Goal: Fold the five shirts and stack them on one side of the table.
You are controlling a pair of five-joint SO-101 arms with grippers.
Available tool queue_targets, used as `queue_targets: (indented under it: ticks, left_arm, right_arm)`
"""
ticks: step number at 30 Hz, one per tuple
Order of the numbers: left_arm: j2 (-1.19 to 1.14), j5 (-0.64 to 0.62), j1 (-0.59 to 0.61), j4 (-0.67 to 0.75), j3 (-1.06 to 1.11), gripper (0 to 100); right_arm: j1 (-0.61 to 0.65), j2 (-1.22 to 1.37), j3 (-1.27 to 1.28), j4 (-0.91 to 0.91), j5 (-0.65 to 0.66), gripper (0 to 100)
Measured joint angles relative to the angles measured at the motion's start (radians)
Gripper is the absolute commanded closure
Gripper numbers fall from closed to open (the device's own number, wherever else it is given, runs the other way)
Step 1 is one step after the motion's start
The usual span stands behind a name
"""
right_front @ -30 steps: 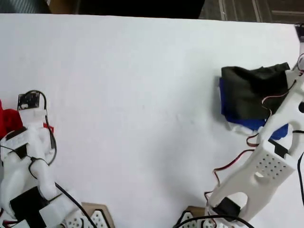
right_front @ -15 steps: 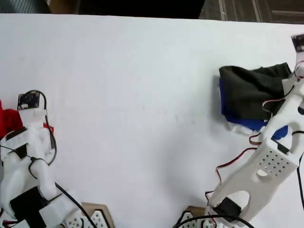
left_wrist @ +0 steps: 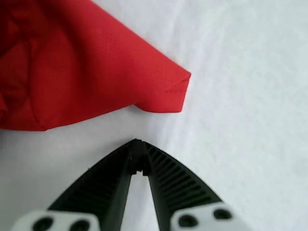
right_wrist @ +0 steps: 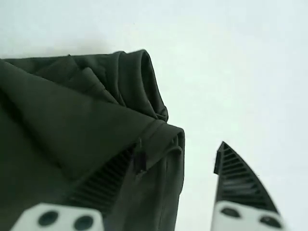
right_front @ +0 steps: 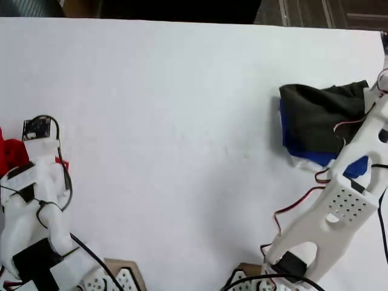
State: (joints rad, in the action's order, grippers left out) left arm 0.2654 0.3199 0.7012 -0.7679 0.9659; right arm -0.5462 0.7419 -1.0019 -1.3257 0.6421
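Your left gripper (left_wrist: 138, 145) sits pinched together just beside the red shirt (left_wrist: 86, 62) corner. Your right gripper (right_wrist: 180, 155) is spread, one finger seemingly tucked against the black shirt (right_wrist: 72, 120) fold.

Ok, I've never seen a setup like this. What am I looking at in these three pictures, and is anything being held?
Two small white robot arms sit at a white table. The wide picture comes from a fixed camera looking down. The other two come from a camera on each arm's wrist, looking along its black jaws. The left arm is by a red shirt; its jaws are shut and empty, their tips just short of the cloth. The right arm is at a pile on the table's right side: a dark shirt on a blue one, with white cloth peeking out beneath. Its jaws are open, one against the dark shirt's folded edge, the other over bare table. Nothing is gripped.
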Motion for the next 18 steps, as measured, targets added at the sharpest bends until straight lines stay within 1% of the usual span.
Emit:
queue_targets:
  ticks: [1, 2, 3, 4, 5, 7, 10, 13, 18]
  left_arm:
    - [0.000, 0.000, 0.000, 0.000, 0.000, 97]
    - [0.000, 0.000, 0.000, 0.000, 0.000, 97]
    - [0.000, 0.000, 0.000, 0.000, 0.000, 97]
    - [0.000, 0.000, 0.000, 0.000, 0.000, 97]
    - [0.000, 0.000, 0.000, 0.000, 0.000, 97]
    - [0.000, 0.000, 0.000, 0.000, 0.000, 97]
    - [0.000, 0.000, 0.000, 0.000, 0.000, 97]
    - [0.000, 0.000, 0.000, 0.000, 0.000, 97]
    - [0.000, 0.000, 0.000, 0.000, 0.000, 97]
  right_arm:
    - [0.009, 0.000, -0.017, -0.021, -0.021, 80.3]
    - [0.018, -0.005, -0.029, -0.048, -0.043, 86.6]
    - [0.028, -0.008, -0.040, -0.080, -0.058, 94.9]
    - [0.038, -0.015, -0.049, -0.117, -0.066, 99.8]
    - [0.048, -0.021, -0.054, -0.157, -0.072, 96.0]
    - [0.063, -0.031, -0.055, -0.233, -0.077, 98.1]
    - [0.063, -0.031, -0.055, -0.336, -0.083, 97.7]
    - [0.048, -0.031, -0.035, -0.367, -0.083, 97.8]
    - [0.017, -0.031, 0.002, -0.361, -0.083, 97.8]
